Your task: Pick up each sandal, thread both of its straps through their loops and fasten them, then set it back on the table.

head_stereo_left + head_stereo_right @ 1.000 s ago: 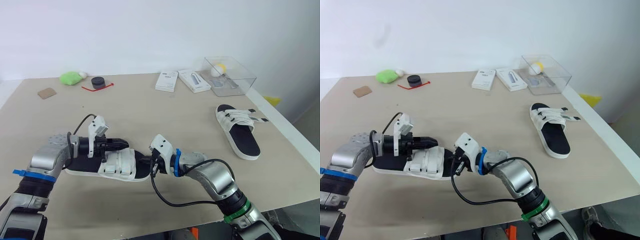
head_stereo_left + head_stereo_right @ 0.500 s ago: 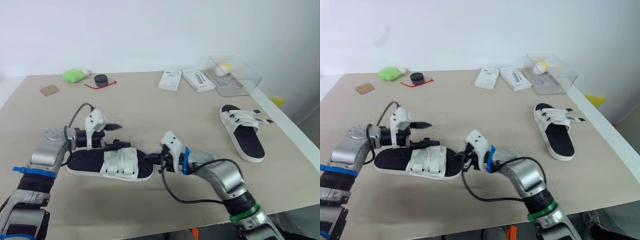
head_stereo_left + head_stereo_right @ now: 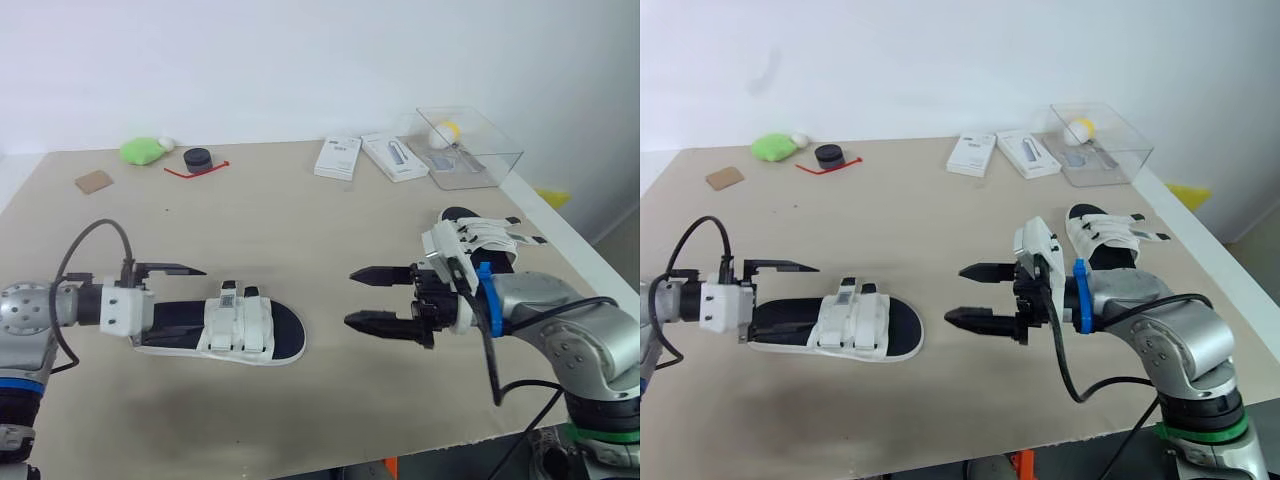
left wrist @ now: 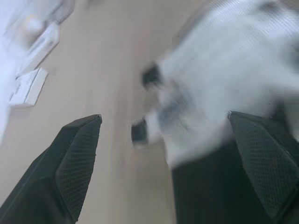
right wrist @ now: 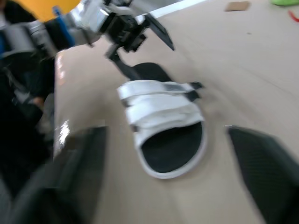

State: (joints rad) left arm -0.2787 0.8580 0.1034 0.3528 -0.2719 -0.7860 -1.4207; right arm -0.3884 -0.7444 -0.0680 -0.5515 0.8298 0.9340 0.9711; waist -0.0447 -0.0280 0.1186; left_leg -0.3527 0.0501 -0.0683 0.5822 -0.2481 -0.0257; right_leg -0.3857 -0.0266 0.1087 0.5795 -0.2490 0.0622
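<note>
Near sandal (image 3: 237, 327): it lies flat on the worktop (image 3: 300, 225) in front of me, on my left side. Its toe points to my right, and both white straps lie across the footbed.
Left pincer (image 3: 198, 295): spread and holding nothing, it sits at the sandal's heel end. One finger is raised just past the sandal's far edge. The other is low over the black heel footbed; I cannot tell whether it touches.
Right pincer (image 3: 350, 297): spread and empty, with its tips aimed at the sandal's toe. It is apart from the toe, with bare worktop between them.
Far sandal (image 3: 1098, 222): it lies on the worktop at my right, just behind my right wrist. Its strap ends stick out toward the worktop's right edge.
Back edge: from right to left stand a clear box (image 3: 466, 148), two white packs (image 3: 336, 158), a black round piece (image 3: 198, 158) on a red cord (image 3: 190, 172), a green lump (image 3: 141, 153) and a brown card scrap (image 3: 93, 183).
</note>
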